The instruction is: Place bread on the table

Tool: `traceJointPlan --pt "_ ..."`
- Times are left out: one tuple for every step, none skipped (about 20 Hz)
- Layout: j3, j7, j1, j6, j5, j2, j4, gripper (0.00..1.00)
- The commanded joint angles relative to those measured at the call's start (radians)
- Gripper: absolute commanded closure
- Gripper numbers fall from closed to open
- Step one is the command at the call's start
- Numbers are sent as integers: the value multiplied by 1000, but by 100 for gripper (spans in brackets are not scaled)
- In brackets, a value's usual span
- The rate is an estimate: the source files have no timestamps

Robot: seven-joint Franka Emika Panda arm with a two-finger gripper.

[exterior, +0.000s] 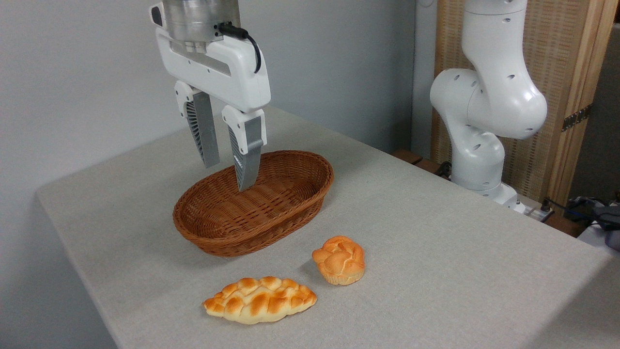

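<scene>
Camera view: knotted bun (339,260) sits on the tabletop (436,252), in front of the wicker basket (254,203), just beside the braided loaf (260,299), not touching. Bun looks light, likely soft or foam-like and a bit squashy; best pinched across its ridged base sides. Jaws (227,169) hang above the empty basket, fully open, holding nothing, touching nothing.
</scene>
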Motion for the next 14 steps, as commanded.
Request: traceJointPlan --pt "-14 -10 17 -54 -13 27 55 0" --pt "-23 -10 17 -54 -13 27 54 0" --pt "-24 -10 17 -56 -11 25 49 0" --pt "-24 -10 17 -57 -11 25 48 0" --pt "-24 -7 17 -57 -11 24 46 0" --pt "-24 -3 17 -57 -11 24 46 0" --pt "-24 0 17 -57 -11 24 45 0" --pt "-24 3 17 -57 -11 24 43 0" --pt "-24 9 17 -63 -11 24 42 0" --pt "-24 38 17 -79 -10 24 42 0" --pt "-24 74 17 -91 -10 24 42 0" --pt "-24 95 17 -100 -10 24 42 0" --pt "-24 97 17 -103 -10 24 42 0" --pt "-24 97 17 -103 -10 24 42 0"
